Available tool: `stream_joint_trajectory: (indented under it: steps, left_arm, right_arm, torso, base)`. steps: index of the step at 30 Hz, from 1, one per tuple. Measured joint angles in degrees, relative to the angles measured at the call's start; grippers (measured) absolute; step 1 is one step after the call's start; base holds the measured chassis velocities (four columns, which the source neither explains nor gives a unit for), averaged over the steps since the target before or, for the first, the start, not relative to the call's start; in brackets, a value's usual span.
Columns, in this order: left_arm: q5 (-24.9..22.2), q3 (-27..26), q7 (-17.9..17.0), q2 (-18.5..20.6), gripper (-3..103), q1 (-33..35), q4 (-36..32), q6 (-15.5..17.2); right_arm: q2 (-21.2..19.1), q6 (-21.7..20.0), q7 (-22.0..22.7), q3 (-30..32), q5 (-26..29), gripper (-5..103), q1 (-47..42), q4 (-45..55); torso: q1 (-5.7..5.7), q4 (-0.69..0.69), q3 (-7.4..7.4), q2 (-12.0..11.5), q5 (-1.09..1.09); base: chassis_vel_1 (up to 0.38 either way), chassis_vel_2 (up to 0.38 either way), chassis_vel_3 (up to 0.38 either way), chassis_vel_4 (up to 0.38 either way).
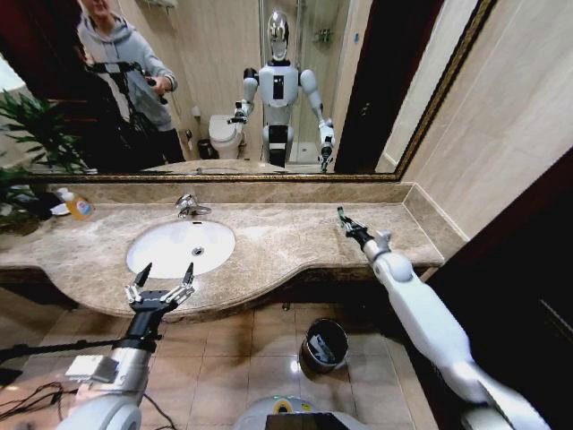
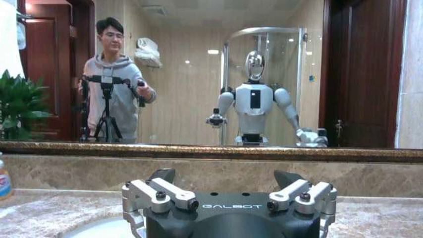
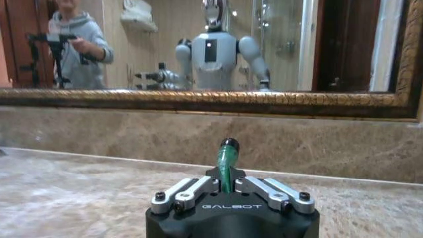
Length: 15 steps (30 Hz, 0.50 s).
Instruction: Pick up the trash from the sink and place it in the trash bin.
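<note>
Here, the right pincer (image 1: 344, 218) is seen pinching a green tube (image 3: 228, 157) above the marble tabletop (image 1: 286, 242), toward its right end, near the back edge below the mirror. The left pincer (image 1: 164, 275) is held spread wide at the front edge of the tabletop, just before the sink (image 1: 161, 246). The trash bin (image 1: 325, 344) is found on the floor below the front edge.

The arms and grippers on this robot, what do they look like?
The right arm is a smooth white tube. The left gripper has a black body, silver metal linkages and dark pointed fingers. The right gripper matches it, with white GALBOT lettering on its body.
</note>
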Motion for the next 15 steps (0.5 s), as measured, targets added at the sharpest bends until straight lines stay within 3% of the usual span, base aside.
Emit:
stream_joint_trajectory:
  steps: [7,10,13,15]
  left_arm:
    - [0.0,0.0,0.0,0.0,100,0.0,0.0,0.0]
    - [0.0,0.0,0.0,0.0,100,0.0,0.0,0.0]
    - [0.0,0.0,0.0,0.0,100,0.0,0.0,0.0]
    - [0.0,0.0,0.0,0.0,100,0.0,0.0,0.0]
  right_arm:
    - [0.6,2.3,2.1,4.3,0.7,8,-10.1,13.2]
    - [1.2,3.5,2.6,9.2,0.5,8,-20.3,21.9]
    - [1.8,4.4,2.6,10.5,-0.3,8,-25.1,25.2]
    - [2.5,5.4,2.4,10.9,-1.4,8,-28.2,27.3]
  torso:
    - [0.0,0.04,0.0,0.0,-0.02]
    - [0.0,0.02,0.0,0.0,-0.02]
    - [-0.01,-0.02,0.0,0.0,-0.03]
    - [-0.01,0.03,0.0,0.0,-0.01]
  base:
    - [0.0,0.0,0.0,0.0]
    - [0.0,0.0,0.0,0.0]
    - [0.0,0.0,0.0,0.0]
    - [0.0,0.0,0.0,0.0]
